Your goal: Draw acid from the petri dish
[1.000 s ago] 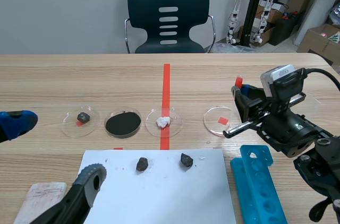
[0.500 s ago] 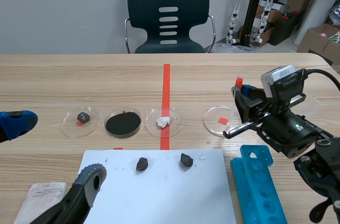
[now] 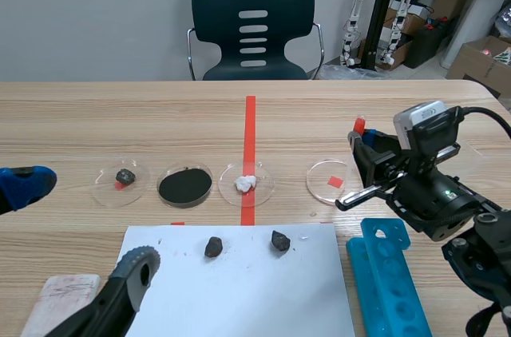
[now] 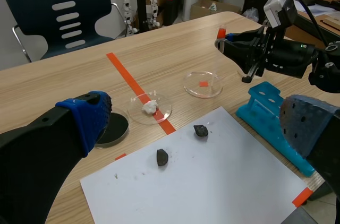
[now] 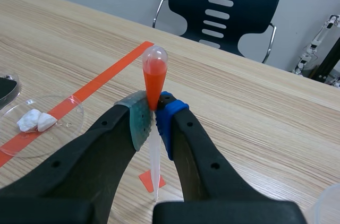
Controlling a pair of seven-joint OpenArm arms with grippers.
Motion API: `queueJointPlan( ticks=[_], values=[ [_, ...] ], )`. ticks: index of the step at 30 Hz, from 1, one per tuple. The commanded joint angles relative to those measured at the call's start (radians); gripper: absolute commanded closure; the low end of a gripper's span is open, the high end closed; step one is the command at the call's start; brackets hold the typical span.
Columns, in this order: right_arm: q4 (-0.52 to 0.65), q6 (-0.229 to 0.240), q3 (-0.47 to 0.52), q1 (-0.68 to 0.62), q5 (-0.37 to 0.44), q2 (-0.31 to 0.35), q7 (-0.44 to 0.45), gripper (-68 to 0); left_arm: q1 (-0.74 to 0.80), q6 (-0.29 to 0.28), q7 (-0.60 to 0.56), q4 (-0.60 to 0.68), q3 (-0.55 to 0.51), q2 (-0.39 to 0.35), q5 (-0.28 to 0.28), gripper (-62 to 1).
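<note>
My right gripper (image 3: 361, 145) is shut on a clear pipette whose orange-red bulb (image 5: 154, 70) sticks up above the pads. Its thin tip (image 5: 154, 181) points down over a red square. In the scene view the gripper hangs just right of the clear petri dish (image 3: 319, 173), which has a red mark in it. In the left wrist view the same dish (image 4: 191, 87) lies left of the right gripper (image 4: 229, 43). My left gripper (image 3: 80, 229) stands open at the near left, over the paper's left side, holding nothing.
Three more dishes stand in a row: one with white lumps (image 3: 247, 184), one with black powder (image 3: 185, 185), one with a dark stone (image 3: 121, 180). White paper (image 3: 239, 297) carries two dark stones. A blue tube rack (image 3: 391, 277) lies near right. A cloth (image 3: 56, 297) lies near left.
The right arm with the pipette has stayed in place. Nothing has moved.
</note>
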Motion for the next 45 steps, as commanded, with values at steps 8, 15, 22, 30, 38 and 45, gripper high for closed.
queueJointPlan(
  ticks=[8,15,22,30,38,45],
  values=[
    [0.002,0.000,0.001,0.008,0.012,0.013,0.024,-3.7,0.003,-0.002,-0.013,0.006,0.002,0.002,-0.007,-62.3],
    [0.002,0.000,0.001,0.009,0.012,0.013,0.024,-3.8,0.003,-0.002,-0.013,0.006,0.002,0.002,-0.007,-62.3],
    [0.002,0.000,0.001,0.009,0.012,0.013,0.033,-4.3,0.003,-0.002,-0.013,0.006,0.002,0.002,-0.007,-62.3],
    [0.002,0.000,0.001,0.009,0.012,0.013,0.042,-5.3,0.003,-0.002,-0.013,0.006,0.002,0.002,-0.007,-62.3],
    [0.002,0.000,0.001,0.009,0.012,0.013,0.042,-5.3,0.003,-0.002,-0.013,0.006,0.002,0.002,-0.007,-62.3],
    [0.002,0.000,0.001,0.009,0.012,0.013,0.043,-5.6,0.003,-0.002,-0.013,0.006,0.002,0.002,-0.007,-62.3]
  ],
)
